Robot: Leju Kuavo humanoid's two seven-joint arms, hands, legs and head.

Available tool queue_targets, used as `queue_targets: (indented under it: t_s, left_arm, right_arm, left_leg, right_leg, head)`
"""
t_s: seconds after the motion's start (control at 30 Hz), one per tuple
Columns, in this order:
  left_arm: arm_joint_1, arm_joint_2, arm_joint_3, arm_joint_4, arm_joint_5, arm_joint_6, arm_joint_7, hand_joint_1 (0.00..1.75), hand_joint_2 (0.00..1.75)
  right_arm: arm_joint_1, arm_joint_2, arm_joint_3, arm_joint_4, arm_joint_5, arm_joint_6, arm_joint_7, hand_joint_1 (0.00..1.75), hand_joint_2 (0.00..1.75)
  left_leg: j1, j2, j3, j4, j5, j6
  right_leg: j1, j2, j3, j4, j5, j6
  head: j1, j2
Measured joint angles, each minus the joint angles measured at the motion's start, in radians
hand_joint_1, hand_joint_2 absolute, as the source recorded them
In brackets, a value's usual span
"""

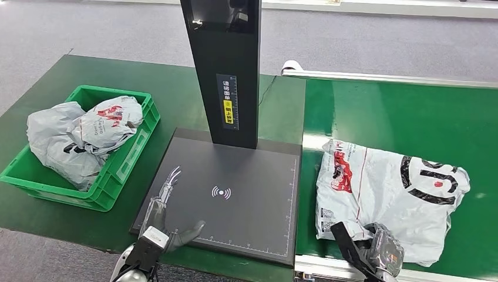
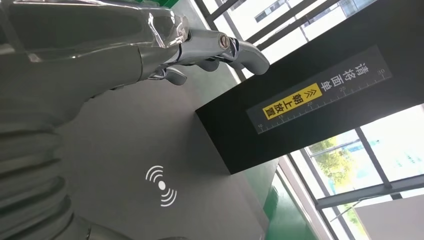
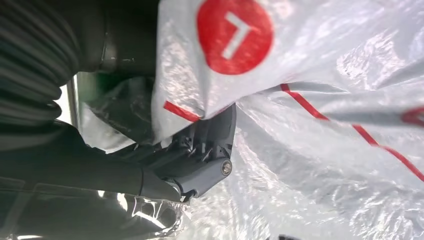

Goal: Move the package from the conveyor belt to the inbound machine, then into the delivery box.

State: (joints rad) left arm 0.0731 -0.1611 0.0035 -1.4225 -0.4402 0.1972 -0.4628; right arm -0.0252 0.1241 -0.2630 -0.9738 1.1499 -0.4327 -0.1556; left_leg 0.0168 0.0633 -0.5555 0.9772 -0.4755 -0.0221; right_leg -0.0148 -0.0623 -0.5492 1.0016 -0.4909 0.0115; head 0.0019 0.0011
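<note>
A grey-white plastic mail package (image 1: 387, 194) with red and black print lies on the green conveyor belt (image 1: 411, 111) at the right. My right hand (image 1: 376, 249) is at its near edge and grips the crumpled plastic; in the right wrist view the package (image 3: 325, 125) drapes over the hand (image 3: 200, 160). The inbound machine is a dark flat scanner plate (image 1: 246, 211) with a black column (image 1: 226, 70). My left hand (image 1: 167, 217) hovers open over the plate's near left corner, fingers (image 2: 220, 47) stretched out and holding nothing. The green delivery box (image 1: 126, 158) stands at the left.
Two filled grey bags (image 1: 76, 138) lie in the delivery box. A steel rail (image 1: 387, 77) borders the belt's far side. The scanner plate (image 2: 150, 150) carries a white wireless mark, and the column (image 2: 310, 100) has a yellow label. Grey floor surrounds the green table.
</note>
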Motion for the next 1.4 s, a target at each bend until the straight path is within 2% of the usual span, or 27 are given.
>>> queue_targets:
  t_s: [0.07, 0.17, 0.3, 0.6, 0.77, 0.9, 1.1, 1.4]
  left_arm:
    - [0.0, 0.0, 0.0, 0.0, 0.0, 0.0, -0.002, 0.0, 1.75]
    - [0.001, 0.0, 0.002, 0.0, 0.0, 0.001, -0.006, 0.0, 1.75]
    - [0.008, 0.0, 0.009, -0.003, 0.0, 0.002, -0.009, 0.0, 1.75]
    - [0.016, -0.002, 0.015, -0.012, -0.004, 0.002, -0.016, 0.0, 1.75]
    - [0.016, -0.003, 0.015, -0.013, -0.008, 0.001, -0.016, 0.0, 1.75]
    - [0.013, -0.003, 0.014, -0.012, -0.013, -0.002, -0.018, 0.0, 1.75]
    - [-0.004, -0.004, 0.0, -0.01, -0.014, -0.003, -0.02, 0.0, 1.75]
    - [-0.038, -0.004, -0.028, 0.013, 0.0, -0.003, -0.022, 0.0, 1.75]
  right_arm:
    - [0.023, 0.017, 0.004, -0.056, -0.096, 0.058, -0.051, 1.75, 1.75]
    - [0.061, 0.036, 0.032, -0.164, -0.211, 0.131, -0.08, 1.75, 1.75]
    - [0.095, 0.042, 0.075, -0.293, -0.32, 0.153, -0.1, 1.75, 1.75]
    - [0.152, 0.037, 0.125, -0.568, -0.383, 0.115, -0.138, 1.75, 1.75]
    - [0.168, 0.033, 0.152, -0.659, -0.391, 0.113, -0.156, 1.75, 1.75]
    - [0.171, 0.027, 0.202, -0.702, -0.409, 0.128, -0.172, 1.75, 1.75]
    - [0.159, 0.022, 0.33, -0.705, -0.442, 0.185, -0.185, 1.75, 1.75]
    - [0.087, 0.027, 0.547, -0.611, -0.564, 0.27, -0.197, 1.75, 1.75]
  left_leg:
    - [0.0, 0.0, 0.0, 0.0, 0.0, 0.0]
    - [0.0, 0.0, -0.001, 0.0, 0.0, 0.0]
    - [0.0, 0.0, -0.001, 0.0, 0.0, 0.0]
    - [0.0, 0.0, -0.001, 0.0, 0.0, 0.0]
    - [0.0, 0.0, -0.001, 0.0, 0.0, 0.0]
    - [0.0, 0.0, -0.001, 0.0, 0.0, 0.0]
    - [0.0, 0.0, -0.001, 0.0, 0.0, 0.0]
    - [0.0, 0.0, -0.001, 0.0, 0.0, 0.0]
  right_leg:
    - [0.0, 0.0, 0.0, 0.0, 0.0, 0.0]
    - [0.0, 0.0, 0.0, 0.0, 0.0, 0.0]
    - [0.0, 0.0, -0.001, 0.0, 0.0, 0.0]
    - [0.0, 0.0, -0.001, 0.0, 0.0, 0.0]
    - [0.0, 0.0, -0.001, 0.0, 0.0, 0.0]
    - [0.0, 0.0, -0.001, 0.0, 0.0, 0.0]
    - [0.0, 0.0, -0.001, 0.0, 0.0, 0.0]
    - [0.0, 0.0, -0.001, 0.0, 0.0, 0.0]
  head:
    - [0.0, 0.0]
    - [0.0, 0.0]
    - [0.0, 0.0]
    - [0.0, 0.0]
    - [0.0, 0.0]
    - [0.0, 0.0]
    - [0.0, 0.0]
    - [0.0, 0.0]
